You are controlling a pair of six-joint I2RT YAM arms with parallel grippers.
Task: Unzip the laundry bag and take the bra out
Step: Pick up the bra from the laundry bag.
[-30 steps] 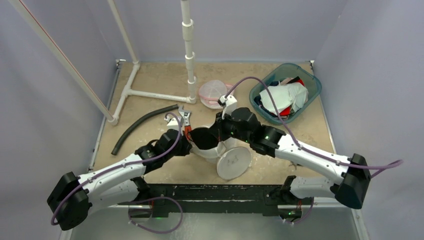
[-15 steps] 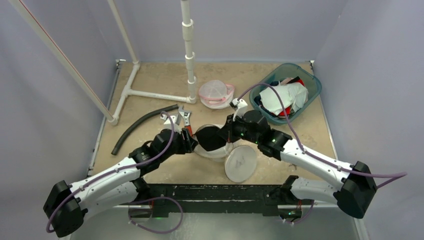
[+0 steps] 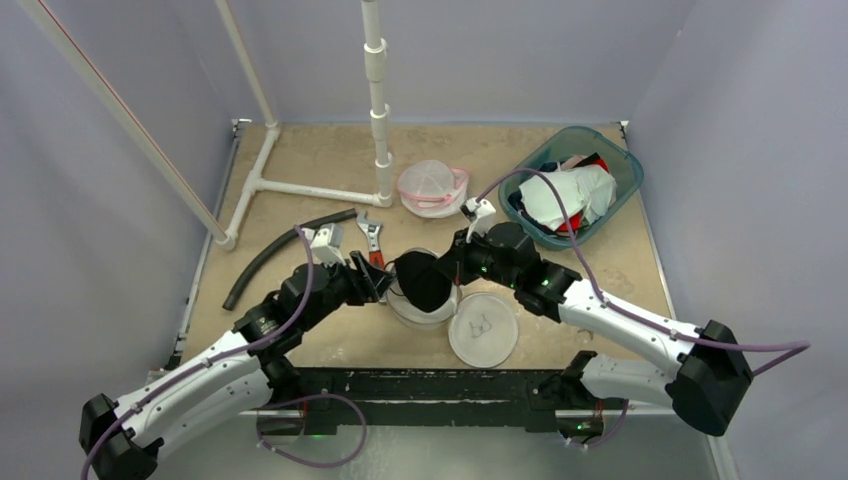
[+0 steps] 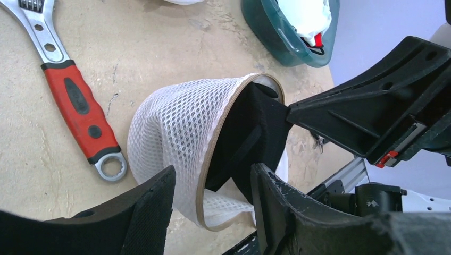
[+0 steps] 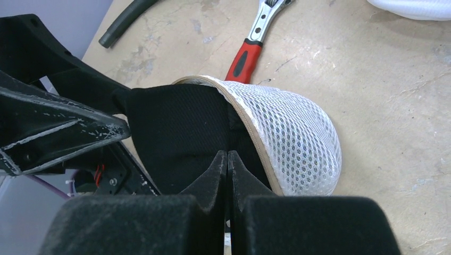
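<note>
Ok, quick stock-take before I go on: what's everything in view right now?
mesh laundry bag: 1, white, centre, unzipped
bra: 1, black, partly out of the bag's mouth
round disc: 1, white, flat, in front of the bag
wrench: 1, red handle, left of the bag
hose: 1, black, left
pipe frame: 1, white, back left
second mesh bag: 1, pink-trimmed, back centre
bin: 1, teal, back right, holding clothes
left gripper: open, at the bag's rim
right gripper: shut on the bra

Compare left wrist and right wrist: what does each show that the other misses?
Left wrist only: the teal bin. Right wrist only: the black hose. Both: the mesh bag, the black bra poking out of it, the red-handled wrench, and both grippers: left gripper open at the bag's rim, right gripper shut on the bra.
</note>
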